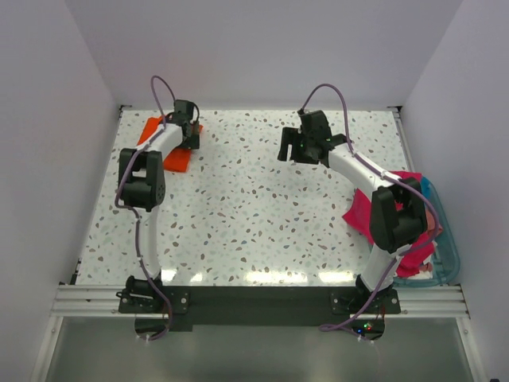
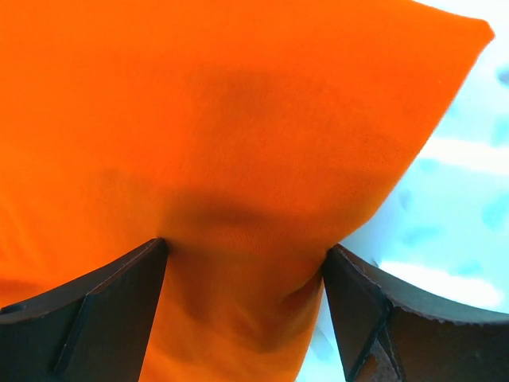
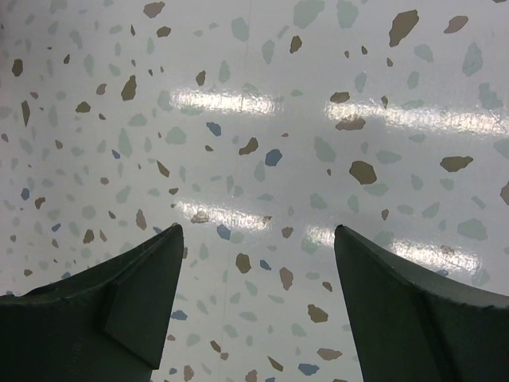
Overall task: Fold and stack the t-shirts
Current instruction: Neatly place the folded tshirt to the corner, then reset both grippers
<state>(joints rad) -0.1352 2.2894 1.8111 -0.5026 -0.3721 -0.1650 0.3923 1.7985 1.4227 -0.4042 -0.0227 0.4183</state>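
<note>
Left pincer [image 2: 245, 248]: jaws wide apart, gripping nothing, low over the orange cloth.
Orange shirt [image 1: 176, 157]: lies flat at the desk's far left corner, directly beneath that pincer.
Right pincer [image 3: 256, 235]: jaws wide apart, empty, above bare desk [image 1: 254, 215], far centre-right.
Magenta shirt [image 1: 362, 208]: bunched at the desk's right edge, over the teal bin [image 1: 447, 253], partly hidden by the right arm.
</note>
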